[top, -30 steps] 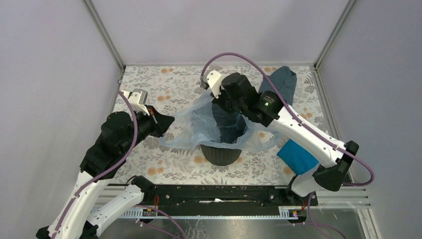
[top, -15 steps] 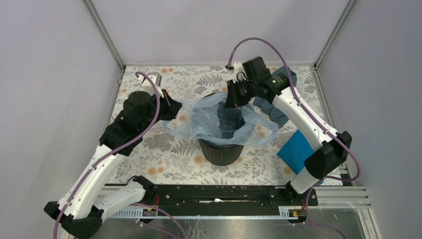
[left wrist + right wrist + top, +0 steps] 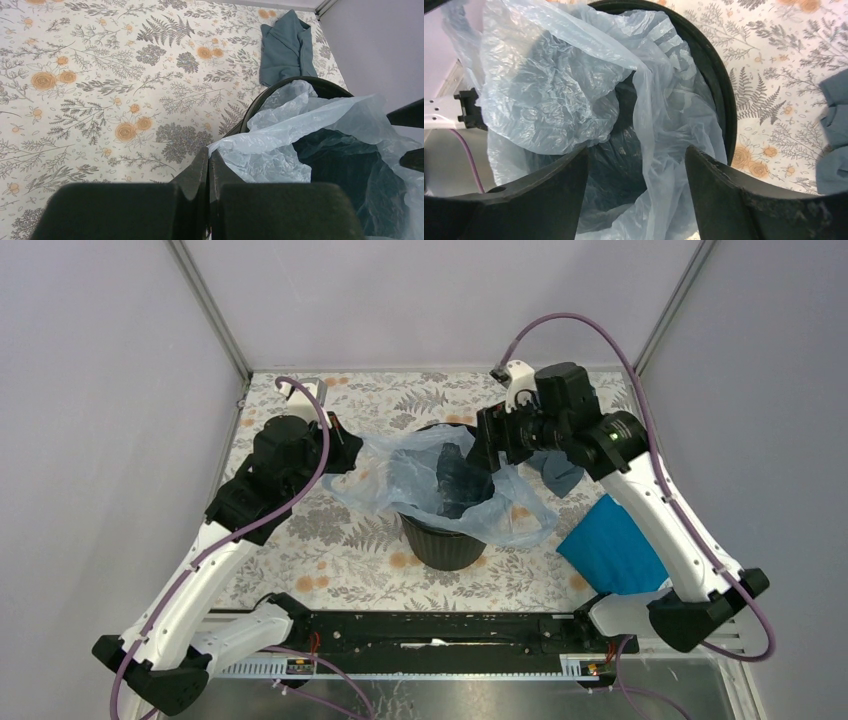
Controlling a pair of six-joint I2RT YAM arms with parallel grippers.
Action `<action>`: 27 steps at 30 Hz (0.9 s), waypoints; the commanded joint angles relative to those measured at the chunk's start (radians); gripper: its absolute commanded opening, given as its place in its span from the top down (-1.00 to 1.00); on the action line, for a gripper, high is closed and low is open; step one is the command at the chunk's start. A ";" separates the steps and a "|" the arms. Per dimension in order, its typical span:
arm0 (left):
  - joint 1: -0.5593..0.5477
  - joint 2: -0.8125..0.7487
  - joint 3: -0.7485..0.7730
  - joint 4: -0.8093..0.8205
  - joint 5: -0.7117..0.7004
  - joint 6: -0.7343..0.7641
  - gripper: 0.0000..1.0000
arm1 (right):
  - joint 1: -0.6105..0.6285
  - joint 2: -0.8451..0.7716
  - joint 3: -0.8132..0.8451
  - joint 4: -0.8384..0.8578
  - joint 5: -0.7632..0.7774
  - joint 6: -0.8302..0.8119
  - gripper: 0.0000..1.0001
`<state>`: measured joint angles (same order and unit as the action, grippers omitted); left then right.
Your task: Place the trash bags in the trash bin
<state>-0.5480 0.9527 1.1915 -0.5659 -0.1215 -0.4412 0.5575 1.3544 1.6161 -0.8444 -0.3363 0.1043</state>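
Left gripper (image 3: 209, 153), jaws pressed together on the near edge of the trash bag (image 3: 280, 150) draped into the trash bin (image 3: 327, 87); grey-blue cloth (image 3: 286, 47) beyond, on the far side.

The bag (image 3: 410, 475) hides most of the rim of the bin (image 3: 445, 548) and all its floor. My right arm (image 3: 645, 495) covers much of the grey cloth (image 3: 562, 472) and an edge of the blue cloth (image 3: 605, 550). My left fingers (image 3: 192, 176) close over the bag's corner, hiding its tip.
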 commanded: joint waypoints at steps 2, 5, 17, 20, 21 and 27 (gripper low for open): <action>0.005 0.014 0.056 0.065 -0.021 0.019 1.00 | 0.001 -0.031 -0.040 0.096 0.088 -0.008 -0.20; 0.005 0.027 0.067 0.068 -0.018 0.018 1.00 | 0.002 -0.016 -0.050 0.155 0.130 0.003 0.06; 0.005 0.103 0.105 0.081 -0.061 0.015 1.00 | 0.001 0.028 -0.057 0.267 0.307 0.035 1.00; 0.006 0.159 0.129 0.079 -0.088 0.012 1.00 | -0.001 0.042 -0.064 0.271 0.373 0.023 1.00; 0.006 0.180 0.138 0.078 -0.092 0.012 1.00 | -0.002 0.045 -0.069 0.275 0.381 0.020 1.00; 0.012 0.286 0.137 0.088 -0.089 0.006 1.00 | -0.008 0.048 -0.122 0.300 0.447 -0.011 1.00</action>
<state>-0.5446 1.2018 1.3048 -0.5240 -0.1883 -0.4347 0.5560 1.3979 1.5257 -0.5976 0.0185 0.1238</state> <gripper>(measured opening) 0.006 0.011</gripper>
